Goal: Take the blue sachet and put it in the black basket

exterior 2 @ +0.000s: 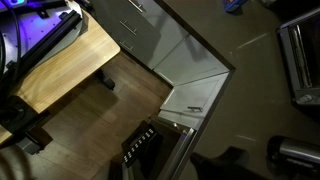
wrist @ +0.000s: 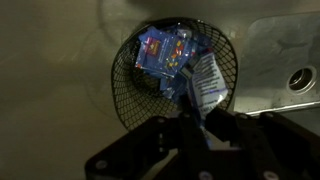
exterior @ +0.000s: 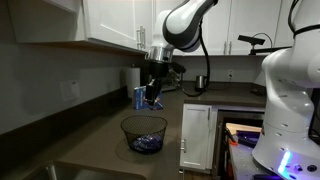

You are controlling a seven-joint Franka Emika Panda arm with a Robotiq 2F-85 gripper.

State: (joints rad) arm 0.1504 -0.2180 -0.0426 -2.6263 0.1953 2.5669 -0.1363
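Note:
My gripper (exterior: 152, 92) hangs above the black wire basket (exterior: 128, 127) on the dark counter. It is shut on a blue and white sachet (wrist: 204, 84), which hangs from the jaws (wrist: 196, 122) over the basket's rim (wrist: 124, 92). Blue sachets (wrist: 160, 50) lie on the basket's bottom, and they show as a blue patch in an exterior view (exterior: 146, 145). Another blue packet (exterior: 139, 97) stands on the counter behind the gripper. The held sachet shows as a blue strip under the fingers (exterior: 153, 99).
A metal sink (wrist: 290, 60) lies beside the basket. White wall cabinets (exterior: 110, 25) hang above the counter. A white cabinet door (exterior: 197, 140) is shut below the counter. A dark jug (exterior: 200, 83) sits further back. An exterior view shows wooden floor (exterior 2: 110, 110) and cabinets.

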